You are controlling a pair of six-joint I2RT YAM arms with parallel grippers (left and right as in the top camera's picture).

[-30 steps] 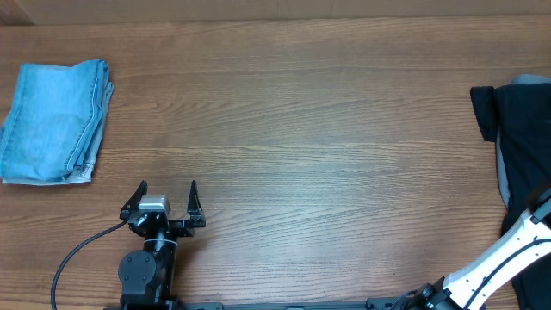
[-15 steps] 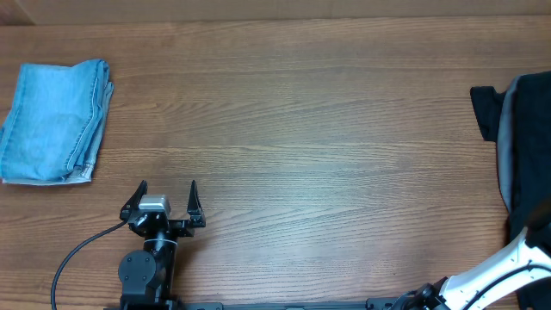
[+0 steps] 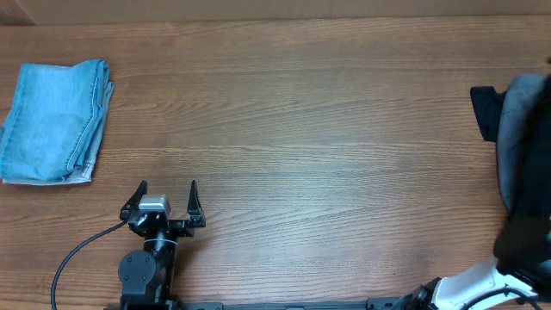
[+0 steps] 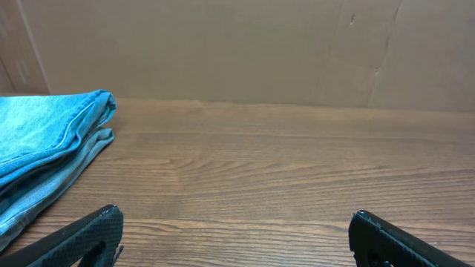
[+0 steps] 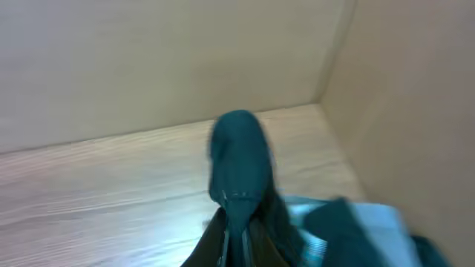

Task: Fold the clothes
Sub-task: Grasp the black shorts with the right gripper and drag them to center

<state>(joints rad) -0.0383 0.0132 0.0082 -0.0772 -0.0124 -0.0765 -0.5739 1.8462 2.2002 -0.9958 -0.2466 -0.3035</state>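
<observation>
1. No text, label, brand, number or sign can be read in any view.
2. On the folded light-blue denim (image 3: 56,120) no tag or print is made out.
3. The black garment (image 5: 239,159) is blurred in the right wrist view. A pale patch beside it is too blurred for any lettering to be told.
4. Only wood grain is seen on the table (image 3: 327,129), and only plain brown board on the cardboard wall (image 4: 223,44).

A brown wood-grain bench (image 3: 310,129) runs back to a plain tan, cardboard-like wall (image 4: 223,44), which meets a matching side wall (image 5: 415,111) at the right corner, under even light.
</observation>
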